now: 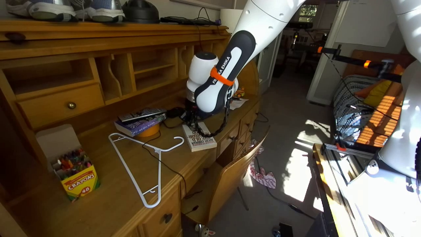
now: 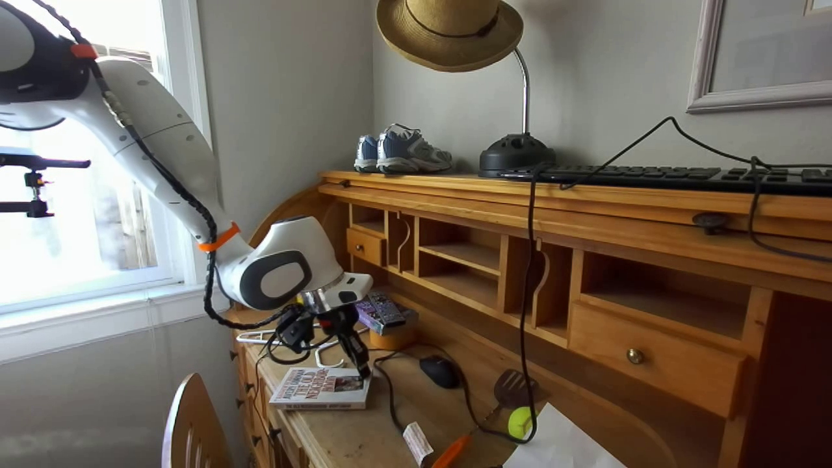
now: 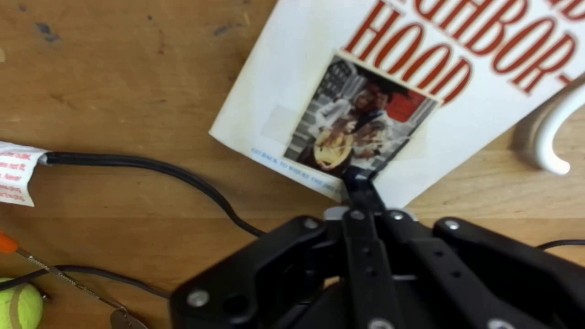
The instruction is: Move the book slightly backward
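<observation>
The book lies flat on the wooden desk near its front edge, with a cream-white cover, red title letters and a small photo. It shows in both exterior views [image 1: 201, 141] [image 2: 318, 389] and in the wrist view [image 3: 388, 96]. My gripper [image 3: 361, 176] points down at one corner of the book, just beside the photo's lower edge. Its fingertips are together with nothing visible between them. In an exterior view the fingertips [image 2: 364, 373] appear to touch the cover near the book's edge. In an exterior view the arm hides most of the gripper and part of the book.
A white hanger [image 1: 160, 164] lies beside the book. A purple book stack [image 1: 139, 123] rests on an orange object behind it. A black cable, mouse [image 2: 440, 371], spatula [image 2: 515, 388] and tennis ball [image 2: 520, 422] are nearby. A chair [image 1: 227, 177] stands at the desk's front.
</observation>
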`<state>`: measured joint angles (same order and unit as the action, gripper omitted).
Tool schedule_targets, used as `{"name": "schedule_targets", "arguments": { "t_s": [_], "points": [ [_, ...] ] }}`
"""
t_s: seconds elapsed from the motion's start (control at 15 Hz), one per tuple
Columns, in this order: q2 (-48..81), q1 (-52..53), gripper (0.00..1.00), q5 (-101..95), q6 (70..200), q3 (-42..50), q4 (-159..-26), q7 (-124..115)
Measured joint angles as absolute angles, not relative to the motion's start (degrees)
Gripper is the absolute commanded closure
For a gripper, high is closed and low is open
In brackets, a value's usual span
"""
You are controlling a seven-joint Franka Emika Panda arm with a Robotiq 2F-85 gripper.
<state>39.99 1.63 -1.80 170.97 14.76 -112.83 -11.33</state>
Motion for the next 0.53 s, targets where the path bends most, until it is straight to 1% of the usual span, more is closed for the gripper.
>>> {"name": "schedule_targets", "arguments": {
  "t_s": [0.53],
  "points": [
    [37.6, 2.0, 1.00, -3.4, 171.0, 15.2, -116.8, -6.3]
  ]
}}
